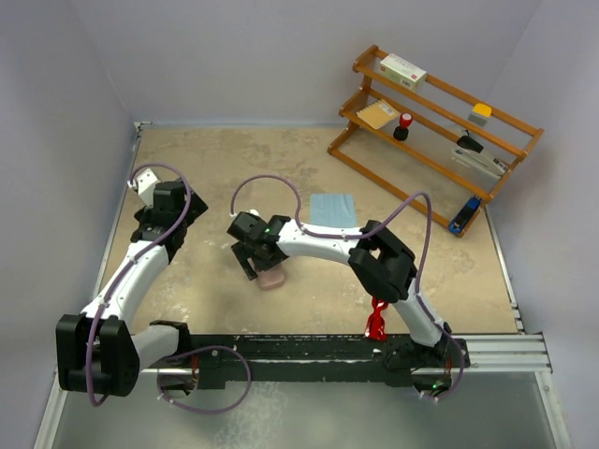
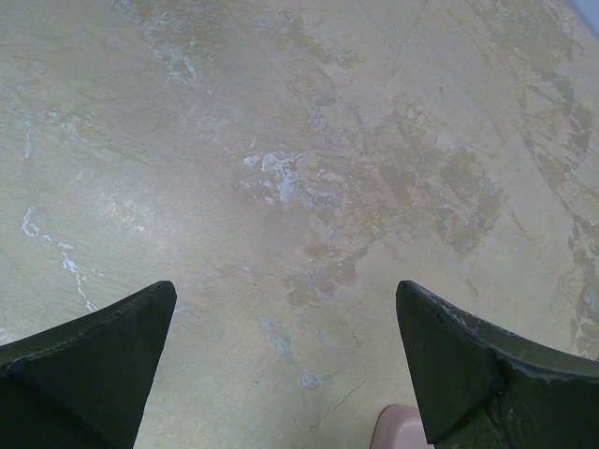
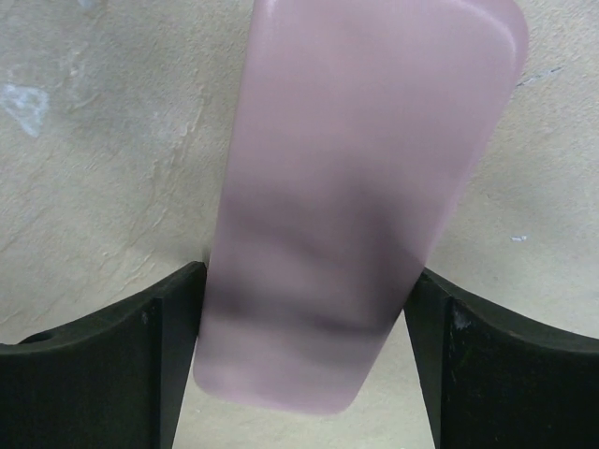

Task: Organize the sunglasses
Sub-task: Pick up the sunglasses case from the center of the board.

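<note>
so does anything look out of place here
a small red thing, probably the sunglasses, sits at the near edge beside the right arm, apart from the pink case held in the right gripper

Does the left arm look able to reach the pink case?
Probably, partly: bare table separates the open left gripper from the pink case, but the right gripper looks clamped on it.

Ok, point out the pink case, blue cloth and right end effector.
pink case (image 3: 365, 168): right wrist view, middle of its shell.
blue cloth (image 1: 332, 210): top external view, its centre.
right end effector (image 3: 306, 278): right wrist view, between its fingertips.
</note>
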